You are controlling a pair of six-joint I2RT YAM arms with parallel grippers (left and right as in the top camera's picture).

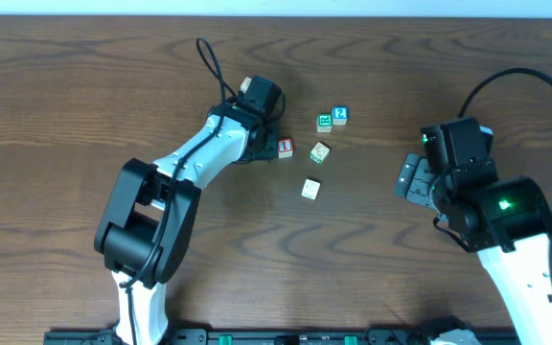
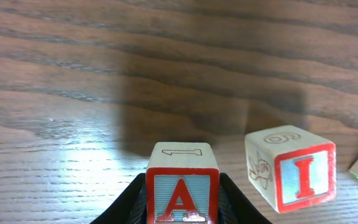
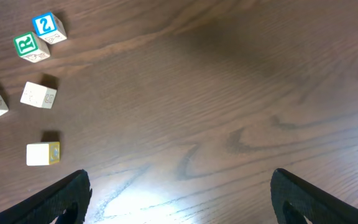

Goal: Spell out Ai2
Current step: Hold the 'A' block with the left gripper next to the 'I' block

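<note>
Overhead first: stretched across the dark wood-grain table point(image 1: 84, 86), the white-and-black left gripper point(image 1: 263, 134), tip down just left of the red-bordered wooden "I" cube point(image 1: 286, 148). Can't tell the grip from up here, with the fingers tucked under the wrist. Further right, a close pair: green-faced wooden cube point(image 1: 324, 122) right beside the blue-faced wooden "2" cube point(image 1: 340, 115). Below those, a pale wooden cube with a green drawing point(image 1: 320, 152). Lower again, a plain pale wooden cube point(image 1: 310, 189), each apart from the rest. Way over on the right, the black right gripper point(image 1: 412, 177), well apart from every cube.

Over to the left wrist: between both black fingers point(image 2: 129, 202), the red-bordered wooden "A" cube point(image 2: 182, 186), red letter facing the lens. Can't tell whether resting on the wood or just above it. Just beside it on the right, not touching, the "I" cube, plus a sliver of another cube at the right edge.

Now the right wrist: spread wide, black fingers point(image 3: 67, 196) at the bottom corners, bare wood between. Top left, the "2" cube and the green one side by side. Under them, the two pale cubes, and the red-bordered one cut off by the left edge.
</note>
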